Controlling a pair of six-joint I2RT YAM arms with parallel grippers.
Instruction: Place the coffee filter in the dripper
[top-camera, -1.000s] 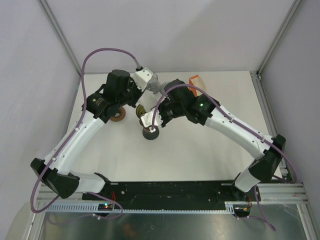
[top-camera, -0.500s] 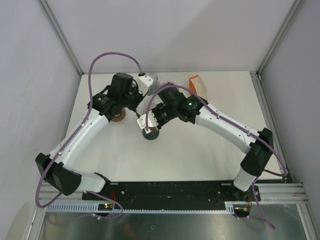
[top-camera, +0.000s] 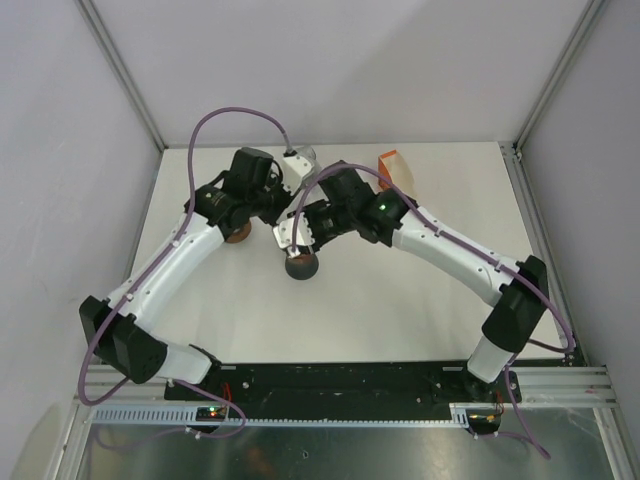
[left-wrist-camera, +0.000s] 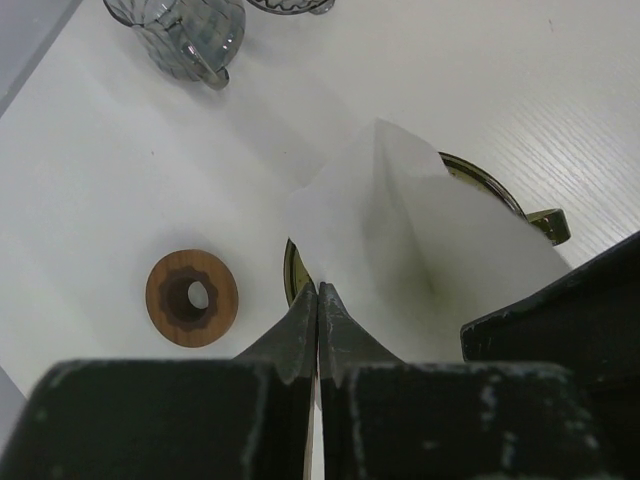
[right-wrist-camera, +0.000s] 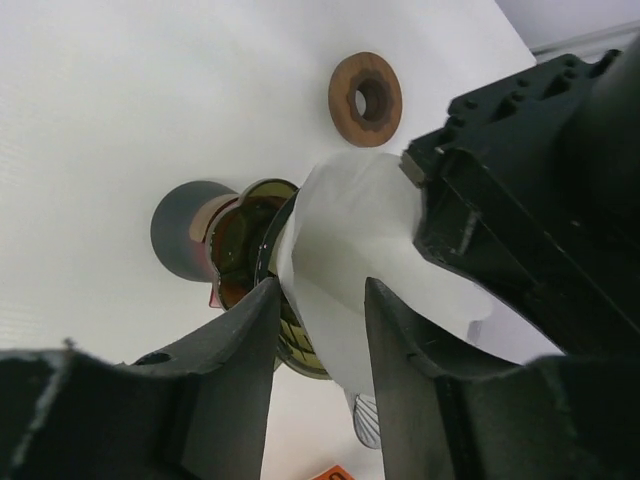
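Observation:
The white paper coffee filter (left-wrist-camera: 420, 230) stands opened as a cone, its lower part down in the mouth of the amber glass dripper (left-wrist-camera: 482, 176). My left gripper (left-wrist-camera: 318, 290) is shut on the filter's near edge. In the right wrist view the filter (right-wrist-camera: 350, 220) rises from the dripper (right-wrist-camera: 245, 235), which has a dark grey foot. My right gripper (right-wrist-camera: 320, 285) is open, one finger on each side of the filter's edge. From above, both grippers meet over the dripper (top-camera: 302, 265), and the filter is mostly hidden under them.
A wooden ring (left-wrist-camera: 192, 297) lies on the table left of the dripper, also seen from above (top-camera: 237, 235). A glass jug (left-wrist-camera: 185, 35) stands at the back. An orange box (top-camera: 393, 165) sits at the back right. Walls close in the table on three sides.
My right gripper has opened and let go of the filter. Both arms have come down slightly; the dripper has stayed in place.

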